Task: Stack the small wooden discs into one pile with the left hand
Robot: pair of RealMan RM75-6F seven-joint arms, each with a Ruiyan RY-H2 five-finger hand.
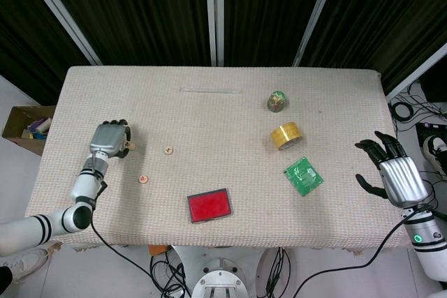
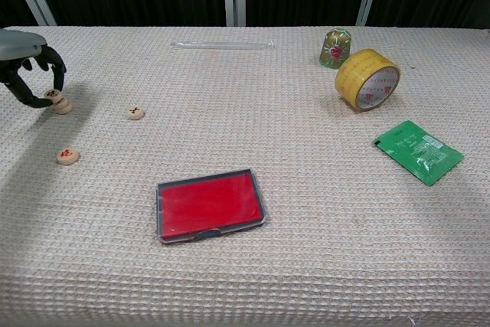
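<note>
A beige woven-covered worktop (image 1: pixel 209 113) stands before black curtains (image 1: pixel 140 5) with pale metal struts, cables (image 1: pixel 412 109) trailing on the light floor.

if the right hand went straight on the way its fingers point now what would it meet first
Probably nothing: the right hand sits over the table's right edge, fingers spread and pointing up-left in the head view, toward its far right corner. The green packet and tape roll lie well left of that line.
</note>
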